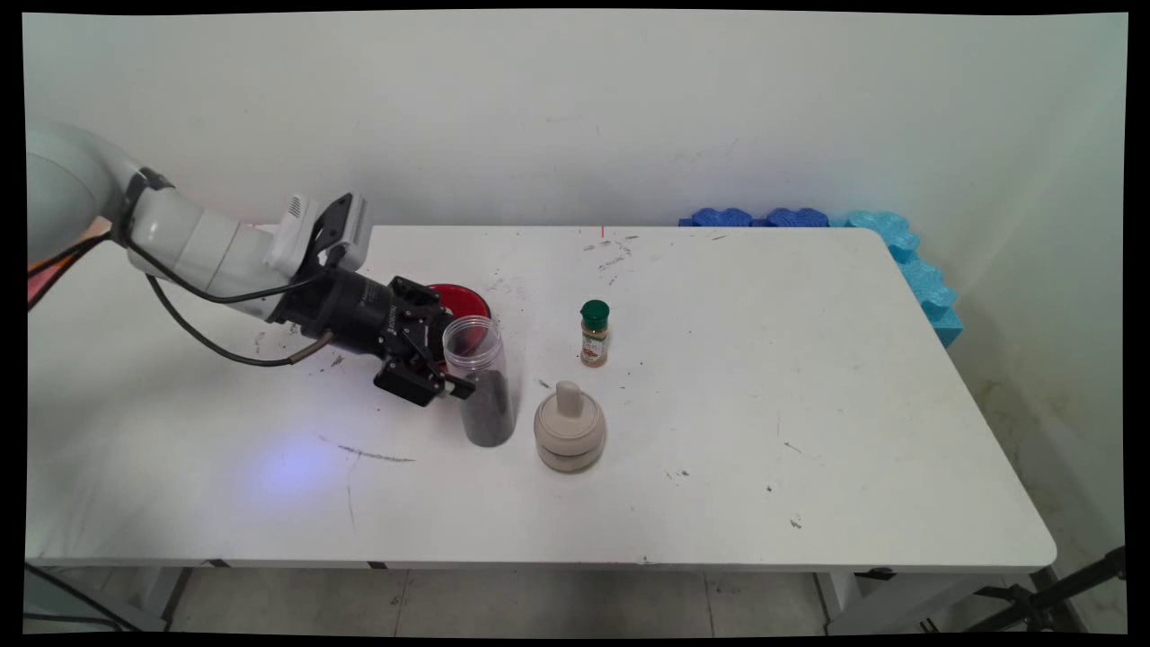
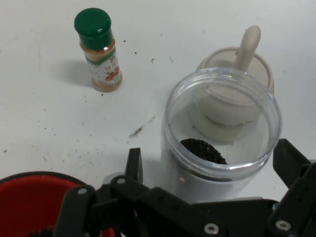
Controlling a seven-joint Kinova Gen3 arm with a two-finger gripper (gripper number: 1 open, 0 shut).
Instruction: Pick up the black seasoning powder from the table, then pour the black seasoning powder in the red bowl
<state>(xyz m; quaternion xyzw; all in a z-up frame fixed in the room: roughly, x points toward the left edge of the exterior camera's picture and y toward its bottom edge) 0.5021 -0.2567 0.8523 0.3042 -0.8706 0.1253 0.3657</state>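
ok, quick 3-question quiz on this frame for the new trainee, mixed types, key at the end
1. True or false: the clear jar stands open, with no lid on it.
2. Multiple choice: what colour is the cap of the spice bottle? A) red B) green C) white
3. Fill in: behind the tool, partly hidden by it, sits a ___ bowl.

Key
1. True. The hand view looks straight into its open mouth, with dark grains at the bottom.
2. B. Green, in both views.
3. Red. The beige lidded pot stands on the jar's other side.
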